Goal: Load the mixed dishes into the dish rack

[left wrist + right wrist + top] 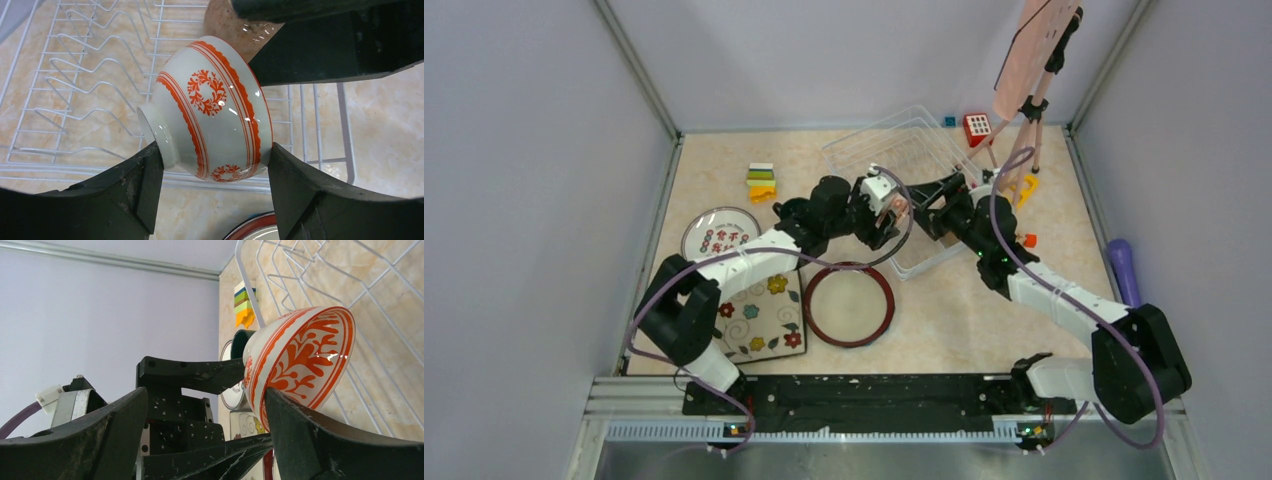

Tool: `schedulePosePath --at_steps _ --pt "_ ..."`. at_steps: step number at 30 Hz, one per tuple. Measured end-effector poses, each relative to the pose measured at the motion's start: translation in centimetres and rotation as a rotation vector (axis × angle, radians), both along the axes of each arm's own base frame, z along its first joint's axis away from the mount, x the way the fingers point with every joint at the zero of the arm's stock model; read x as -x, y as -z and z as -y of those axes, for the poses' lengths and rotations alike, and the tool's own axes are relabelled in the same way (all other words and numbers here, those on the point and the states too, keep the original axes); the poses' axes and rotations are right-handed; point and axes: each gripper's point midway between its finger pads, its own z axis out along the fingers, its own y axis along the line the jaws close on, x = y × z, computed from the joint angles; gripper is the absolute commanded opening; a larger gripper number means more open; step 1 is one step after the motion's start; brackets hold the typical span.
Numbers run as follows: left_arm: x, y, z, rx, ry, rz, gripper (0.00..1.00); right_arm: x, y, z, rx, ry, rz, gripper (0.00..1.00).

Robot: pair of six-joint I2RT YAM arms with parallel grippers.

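Observation:
The orange bowl (212,112), white with orange wreaths, lies on its side between my left gripper's fingers (145,185), foot on one and rim on the other. My left gripper (214,155) is shut on it above the dish rack's (75,85) near edge. My right gripper (205,392) is open, one finger (300,425) against the orange bowl's (300,352) rim. Behind sits the brown bowl (222,22), partly hidden. On the table lie the red-rimmed plate (849,305), the square floral plate (764,315) and the white red-marked plate (721,233). The teal mug's rim (241,342) peeks out behind the bowl.
A stack of coloured blocks (762,181) stands left of the dish rack (904,135). A red cube (977,127) and a tripod holding a pink board (1034,60) are at the back right. A purple object (1124,270) lies by the right wall.

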Motion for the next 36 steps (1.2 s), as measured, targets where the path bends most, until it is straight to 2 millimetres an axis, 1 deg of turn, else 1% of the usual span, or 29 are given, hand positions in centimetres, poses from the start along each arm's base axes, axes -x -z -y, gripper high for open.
schedulePosePath --at_steps 3,6,9,11,14,17,20,24,27,30,33,36 --pt "-0.6 0.6 0.2 -0.019 -0.004 0.003 0.00 -0.2 0.5 0.4 0.014 0.012 -0.014 0.92" --pt "-1.1 1.0 0.2 -0.048 -0.010 0.008 0.00 -0.2 1.6 0.9 0.052 0.026 -0.049 0.93" --pt "-1.8 0.9 0.4 -0.086 -0.015 0.028 0.00 0.1 2.8 1.6 0.112 0.047 -0.088 0.93" --pt "-2.3 0.4 0.7 -0.108 -0.016 0.053 0.00 0.4 3.0 2.2 0.150 0.063 -0.102 0.93" --pt "-2.9 -0.1 1.3 -0.137 -0.014 0.091 0.00 0.9 2.3 3.4 0.204 0.093 -0.091 0.92" --pt "-3.1 0.0 2.1 -0.192 -0.006 0.123 0.00 1.6 1.5 4.9 0.267 0.133 -0.070 0.91" --pt "-3.1 0.6 3.5 -0.260 0.014 0.148 0.00 2.4 0.9 6.4 0.324 0.171 -0.058 0.89" --pt "-2.6 2.4 4.6 -0.333 0.044 0.144 0.00 3.9 1.2 9.0 0.404 0.243 -0.078 0.87" --pt "-2.2 3.8 4.7 -0.388 0.056 0.137 0.00 5.1 1.5 11.2 0.462 0.306 -0.093 0.87" --pt "-2.2 4.6 4.1 -0.445 0.048 0.143 0.00 6.2 2.0 13.2 0.533 0.361 -0.113 0.86" --pt "-2.2 5.0 3.7 -0.509 0.045 0.166 0.00 7.1 3.4 14.9 0.615 0.396 -0.159 0.86" --pt "-2.9 5.3 3.8 -0.580 0.032 0.202 0.00 7.9 4.7 16.1 0.683 0.416 -0.200 0.86"
